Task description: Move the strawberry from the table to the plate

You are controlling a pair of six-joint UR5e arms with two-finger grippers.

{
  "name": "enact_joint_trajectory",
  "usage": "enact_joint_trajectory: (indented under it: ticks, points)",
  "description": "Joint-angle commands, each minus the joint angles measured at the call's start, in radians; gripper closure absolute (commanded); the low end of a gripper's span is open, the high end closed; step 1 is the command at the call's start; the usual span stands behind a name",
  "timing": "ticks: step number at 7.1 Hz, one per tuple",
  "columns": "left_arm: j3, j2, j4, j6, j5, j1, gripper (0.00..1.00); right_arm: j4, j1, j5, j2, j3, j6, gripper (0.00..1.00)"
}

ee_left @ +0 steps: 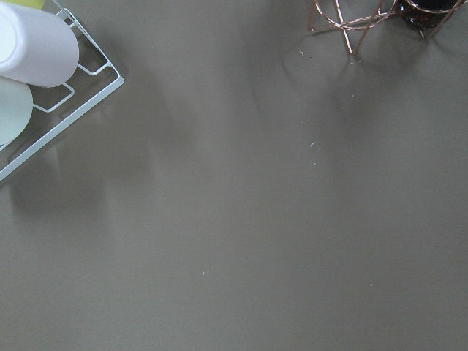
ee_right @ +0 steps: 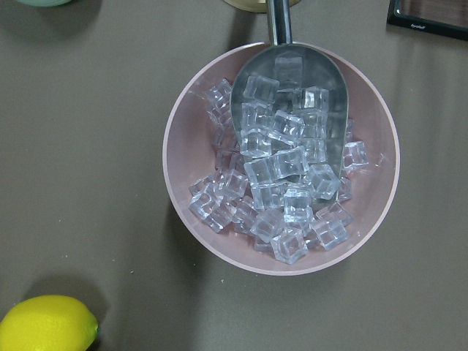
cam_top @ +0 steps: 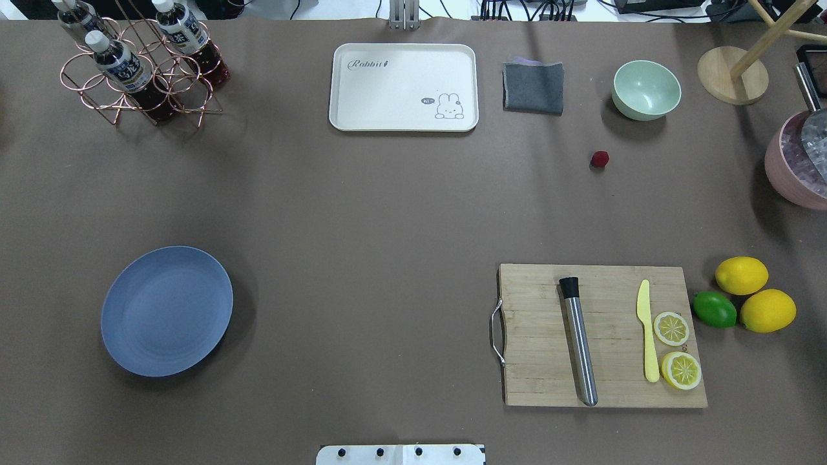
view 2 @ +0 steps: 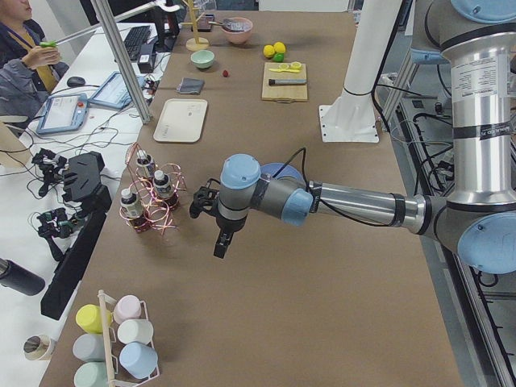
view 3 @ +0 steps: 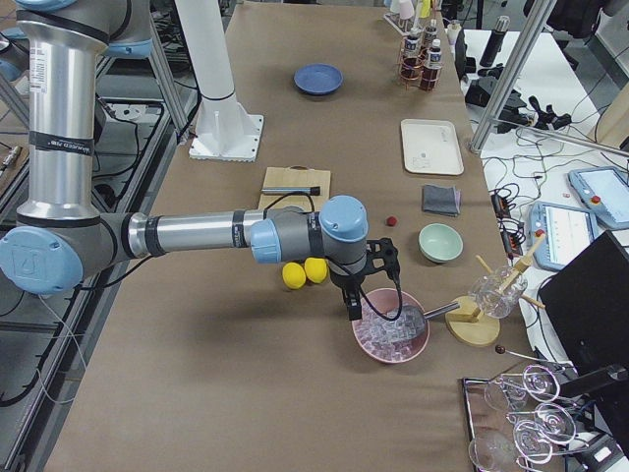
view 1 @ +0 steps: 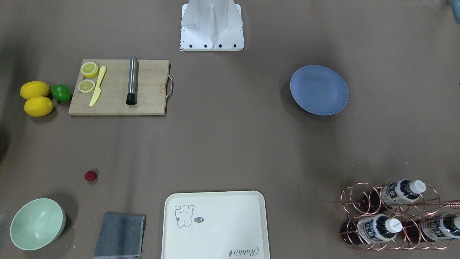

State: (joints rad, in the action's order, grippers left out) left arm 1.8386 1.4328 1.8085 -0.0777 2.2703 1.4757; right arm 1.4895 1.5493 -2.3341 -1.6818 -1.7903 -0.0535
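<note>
The strawberry [view 1: 91, 175] [cam_top: 600, 159] [view 3: 391, 220], a tiny dark-red berry, lies alone on the brown table [view 1: 230, 144] between the pale green bowl and the cutting board. The blue plate [view 1: 319, 90] [cam_top: 167, 310] sits bare on the table's other half. Neither gripper shows in the overhead or front views. My left gripper [view 2: 219, 245] hangs over bare table near the bottle rack, off the plate's side; it is open. My right gripper [view 3: 351, 306] hovers over the pink ice bowl, far from the strawberry; it is open too.
A cutting board [cam_top: 601, 334] carries a muddler, a yellow knife and lemon slices, with two lemons [cam_top: 741, 275] and a lime [cam_top: 714, 309] beside it. A green bowl [cam_top: 646, 89], grey cloth [cam_top: 533, 86], cream tray [cam_top: 404, 86], bottle rack [cam_top: 139, 71] and ice bowl [ee_right: 281, 157] line the edges.
</note>
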Motion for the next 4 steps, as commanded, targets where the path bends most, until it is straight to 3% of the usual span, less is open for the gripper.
enact_joint_trajectory:
  ticks: [1, 4]
  points:
    - [-0.007, -0.002, 0.020, 0.003, -0.002, -0.001, 0.03, 0.002, 0.000, -0.005, -0.007, -0.007, 0.001, 0.00]
    - [-0.030, -0.006, 0.060, -0.002, 0.001, -0.008, 0.03, 0.002, 0.002, -0.005, -0.012, 0.002, 0.000, 0.00]
